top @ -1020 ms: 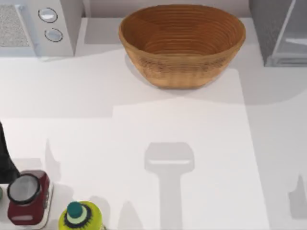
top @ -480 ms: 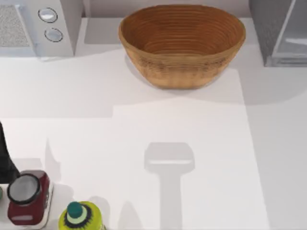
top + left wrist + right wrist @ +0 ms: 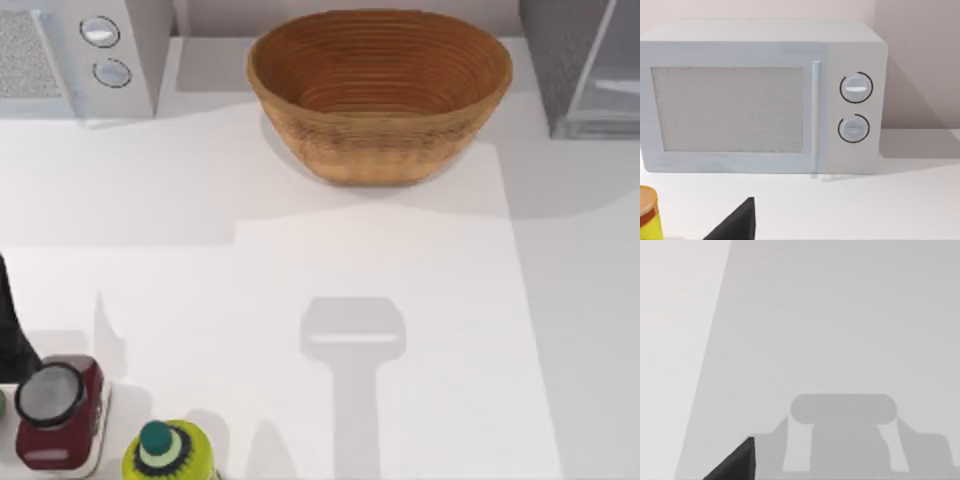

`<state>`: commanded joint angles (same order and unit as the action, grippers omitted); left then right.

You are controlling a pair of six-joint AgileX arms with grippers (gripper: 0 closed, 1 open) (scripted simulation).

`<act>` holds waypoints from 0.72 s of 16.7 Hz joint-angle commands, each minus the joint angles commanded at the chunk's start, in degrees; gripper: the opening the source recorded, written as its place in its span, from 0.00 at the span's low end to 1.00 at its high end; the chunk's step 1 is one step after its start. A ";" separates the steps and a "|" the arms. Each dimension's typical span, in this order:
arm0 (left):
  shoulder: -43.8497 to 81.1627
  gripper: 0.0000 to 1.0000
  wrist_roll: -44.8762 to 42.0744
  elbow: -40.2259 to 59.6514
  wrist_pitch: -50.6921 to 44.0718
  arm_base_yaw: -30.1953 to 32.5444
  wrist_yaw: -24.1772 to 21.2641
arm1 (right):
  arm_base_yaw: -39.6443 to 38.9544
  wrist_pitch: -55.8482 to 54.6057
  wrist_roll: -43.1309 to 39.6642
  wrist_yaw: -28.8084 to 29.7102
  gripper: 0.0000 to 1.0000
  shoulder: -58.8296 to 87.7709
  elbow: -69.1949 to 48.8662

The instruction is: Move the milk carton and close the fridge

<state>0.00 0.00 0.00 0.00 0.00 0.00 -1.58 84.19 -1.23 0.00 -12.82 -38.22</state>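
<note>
Viewing the fridge (image 3: 590, 65) at far right of the surface (image 3: 400, 260), wicker basket (image 3: 380, 90) beside it; I cannot tell either gripper's opening.

Fridge (image 3: 585, 70) top right — basket (image 3: 380, 90) beside.

A white table (image 3: 400, 260) crossed by soft grey shadows meets a pale wall (image 3: 920, 60).

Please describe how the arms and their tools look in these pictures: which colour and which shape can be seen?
Little of them is visible. In the left wrist view, the left tool appears as a plain black wedge tapering to a point, matte, with no markings or cables. The right tool looks the same in the right wrist view. In the top view, a dark, black part of the left arm stands at the table's left edge.
</note>
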 joint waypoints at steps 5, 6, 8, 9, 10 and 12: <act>0.00 1.00 0.00 0.00 0.00 0.00 0.00 | 11.86 3.01 -12.02 -6.74 1.00 12.02 -5.84; 0.00 1.00 0.00 0.00 0.00 0.00 0.00 | 15.92 3.83 -16.25 -8.83 1.00 16.24 -7.64; 0.00 1.00 0.00 0.00 0.00 0.00 0.00 | 25.33 5.33 -26.42 -13.48 1.00 26.35 -11.53; 0.00 1.00 0.00 0.00 0.00 0.00 0.00 | 30.52 5.95 -32.19 -15.98 1.00 32.10 -13.55; 0.00 1.00 0.00 0.00 0.00 0.00 0.00 | 35.92 6.48 -38.28 -18.56 1.00 38.21 -15.60; 0.00 1.00 0.00 0.00 0.00 0.00 0.00 | 47.03 7.19 -51.09 -23.98 1.00 51.12 -19.74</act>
<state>0.00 0.00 0.00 0.00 0.00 0.00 45.45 91.38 -52.32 -23.99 38.30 -57.96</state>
